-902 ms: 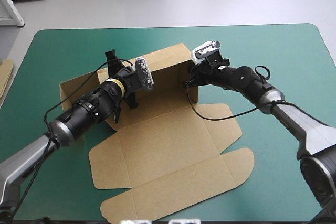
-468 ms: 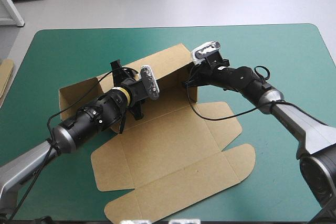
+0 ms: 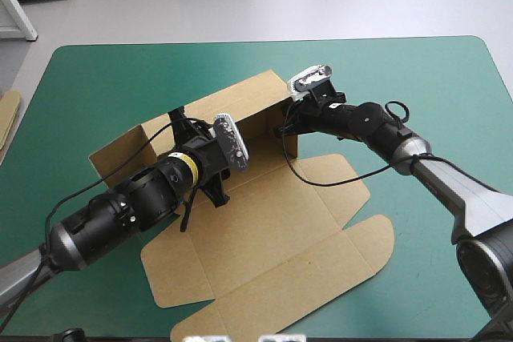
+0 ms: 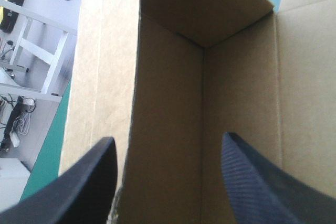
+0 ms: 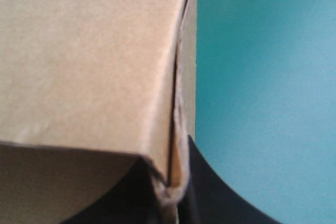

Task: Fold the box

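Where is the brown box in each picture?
High view: the box lies mid-table, back wall raised.
Left wrist view: its inside corner stands ahead of the left gripper.
Right wrist view: its wall edge is pinched in the right gripper.
Shared landmark: the teal-green cover.

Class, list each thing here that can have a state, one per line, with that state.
box, partly folded: far walls raised, near panels flat
left gripper, jaws open astride the far wall
right gripper, jaws shut on the box's corner
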Motion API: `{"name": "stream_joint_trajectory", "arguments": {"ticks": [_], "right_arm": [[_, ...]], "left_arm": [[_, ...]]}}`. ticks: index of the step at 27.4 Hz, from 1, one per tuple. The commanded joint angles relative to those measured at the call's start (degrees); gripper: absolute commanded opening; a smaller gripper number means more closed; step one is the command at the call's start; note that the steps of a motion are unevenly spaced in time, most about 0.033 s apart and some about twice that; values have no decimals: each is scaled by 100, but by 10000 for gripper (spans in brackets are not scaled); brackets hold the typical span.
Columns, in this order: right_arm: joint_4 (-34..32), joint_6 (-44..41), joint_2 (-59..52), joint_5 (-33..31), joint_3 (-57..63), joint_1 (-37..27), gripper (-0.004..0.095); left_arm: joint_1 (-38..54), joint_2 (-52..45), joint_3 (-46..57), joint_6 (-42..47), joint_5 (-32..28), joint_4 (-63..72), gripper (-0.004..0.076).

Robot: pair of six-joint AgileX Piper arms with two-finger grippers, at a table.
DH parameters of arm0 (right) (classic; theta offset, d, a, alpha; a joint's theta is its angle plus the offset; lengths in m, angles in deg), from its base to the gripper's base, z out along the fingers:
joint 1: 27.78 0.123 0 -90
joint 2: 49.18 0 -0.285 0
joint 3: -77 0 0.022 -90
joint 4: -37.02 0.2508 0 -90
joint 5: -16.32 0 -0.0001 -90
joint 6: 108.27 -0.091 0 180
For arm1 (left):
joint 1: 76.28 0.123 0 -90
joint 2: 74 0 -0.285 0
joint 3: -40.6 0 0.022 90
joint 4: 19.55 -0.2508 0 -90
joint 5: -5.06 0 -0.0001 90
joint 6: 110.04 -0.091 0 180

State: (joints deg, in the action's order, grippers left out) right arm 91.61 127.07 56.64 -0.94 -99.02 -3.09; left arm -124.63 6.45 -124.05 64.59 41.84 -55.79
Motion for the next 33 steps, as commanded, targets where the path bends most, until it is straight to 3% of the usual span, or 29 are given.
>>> {"name": "stream_joint_trajectory", "arguments": {"ticks": [1,3,5,7,9,13,18,20,28,33], "right_arm": [[187,-104,-248,-62,-172,25,-1],[152,-186,-248,-62,-172,25,-1],[68,-265,-248,-62,-172,25,-1],[-55,-427,-248,-62,-172,25,-1],[-180,-638,-248,-62,-172,25,-1],[-795,-1492,-248,-222,-279,25,2],[-2979,-3680,-293,-936,-779,25,2],[-3512,-4198,-367,-1224,-957,25,1],[-3646,-4692,-864,-2896,-1366,3,1],[-4197,-5313,-1430,-3781,-1366,-9,1]], "left_arm": [[-407,-501,-149,506,-24,-98,422],[-566,-623,-248,908,230,-98,405],[-658,-689,-428,1275,636,-85,335],[-669,-690,-606,1434,1007,-73,202],[-669,-690,-780,1448,1336,-111,7],[-641,-690,-984,1532,1573,-312,-7],[5,-690,-1239,1627,1741,-327,-7],[409,-690,-1422,1627,1755,-124,-7],[2625,-669,-2653,849,1927,1416,-7],[4185,-361,-2756,188,2135,2404,-7]]}}
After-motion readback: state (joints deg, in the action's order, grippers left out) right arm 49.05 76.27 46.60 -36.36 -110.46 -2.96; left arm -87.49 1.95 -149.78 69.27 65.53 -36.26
